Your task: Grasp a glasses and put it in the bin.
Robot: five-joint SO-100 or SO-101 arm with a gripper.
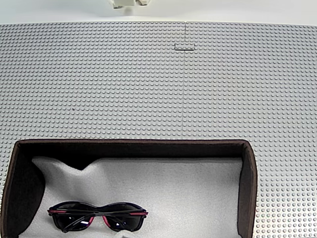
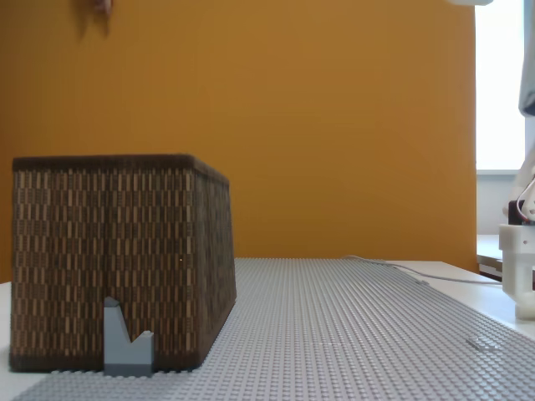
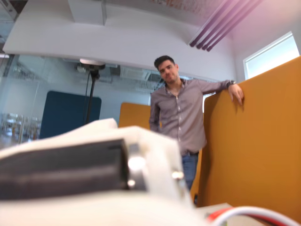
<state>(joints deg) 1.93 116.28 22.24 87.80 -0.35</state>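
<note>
The glasses lie inside the bin, on its white foam lining near the left front, with dark lenses and pink-red arms. In a fixed view from the side, the bin shows its woven brown outer wall and hides what is inside. The wrist view looks up into the room. Close to that camera is a blurred white and black part of my gripper, with nothing seen in it. Its fingertips cannot be made out. White arm parts stand at the far edge and at the right edge.
A grey studded baseplate covers the table, with a small flat grey piece on it. A grey notched brick stands against the bin's side. An orange partition is behind. A person leans on it.
</note>
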